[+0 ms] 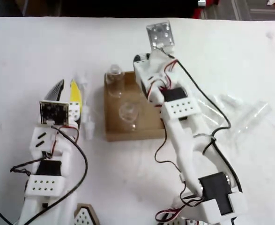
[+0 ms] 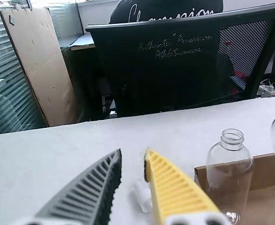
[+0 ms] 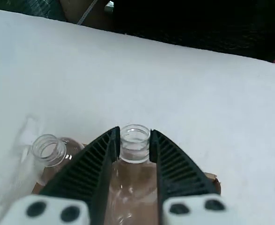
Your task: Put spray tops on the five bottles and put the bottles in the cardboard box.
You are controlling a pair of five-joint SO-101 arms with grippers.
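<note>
Bottles [image 1: 128, 112] sit uncapped in the box [image 1: 128, 136], others lie on the table at the right, so capping and boxing are left: right gripper [image 3: 133, 133] pinches one bottle [image 3: 135, 146] by its neck, left gripper [image 2: 132, 153] spread over a top [image 2: 141, 194].

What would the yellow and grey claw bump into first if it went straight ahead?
Probably the clear spray top lying just ahead of the left gripper; depth is unclear.

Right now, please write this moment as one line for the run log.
left gripper: open, by spray top | right gripper: shut on neck of bottle, in cardboard box | bottle: no spray top yet
</note>
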